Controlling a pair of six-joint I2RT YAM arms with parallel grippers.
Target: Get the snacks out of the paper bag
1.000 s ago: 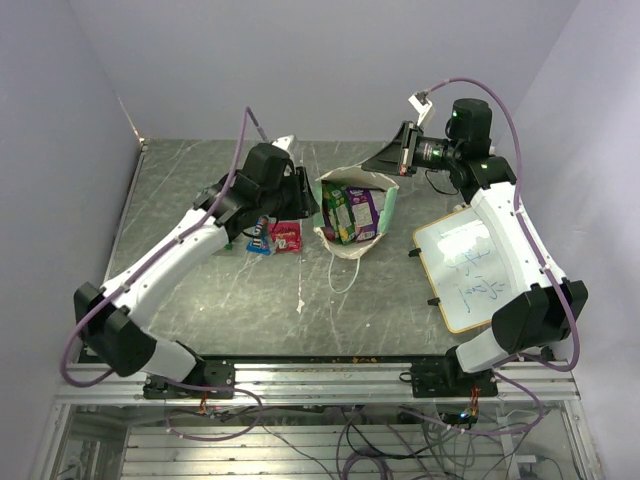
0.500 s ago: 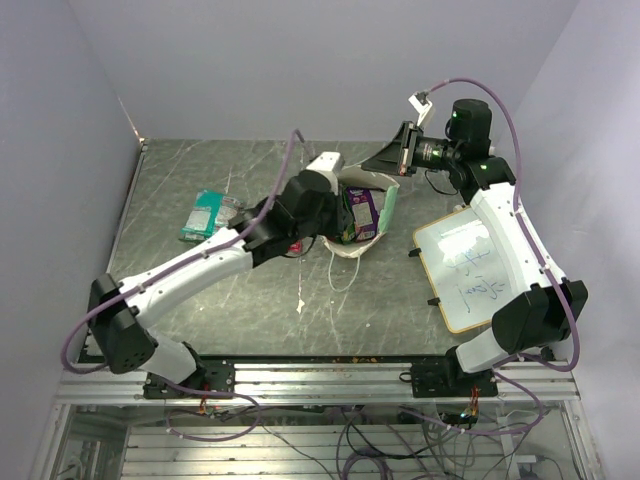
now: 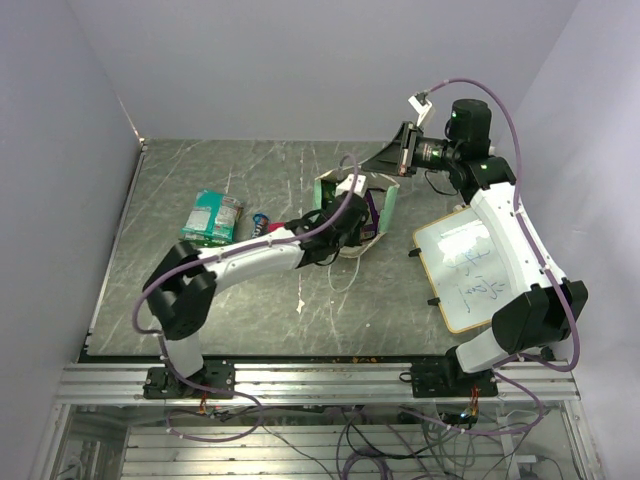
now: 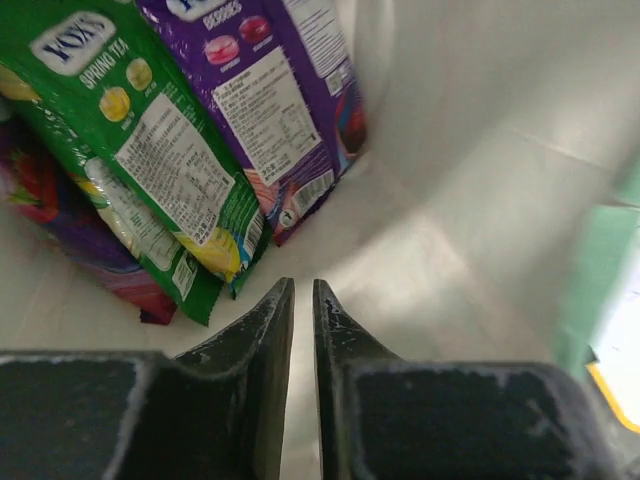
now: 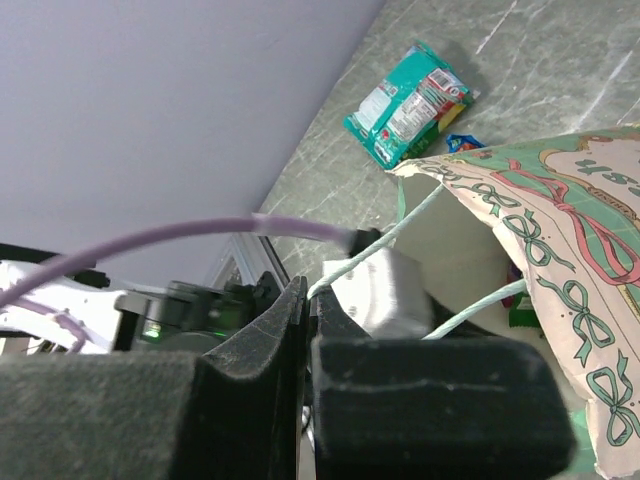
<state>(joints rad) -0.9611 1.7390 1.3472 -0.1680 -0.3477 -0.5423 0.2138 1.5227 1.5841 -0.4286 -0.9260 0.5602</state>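
At least four snacks, two green candy bags [image 4: 150,170] and two purple ones, lie inside the paper bag [image 3: 388,208] just ahead of the left gripper [image 4: 300,300], whose jaws are nearly together and empty, while the right gripper [image 5: 308,300] clamps the string handle [image 5: 400,222].

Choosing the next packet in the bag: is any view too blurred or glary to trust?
Left wrist: green packet and purple packet labels sharp, readable; paper bag wall bright, not blown out. Right wrist: fingers dark and soft. Top external: whiteboard glares; left arm mostly hides the bag's inside.
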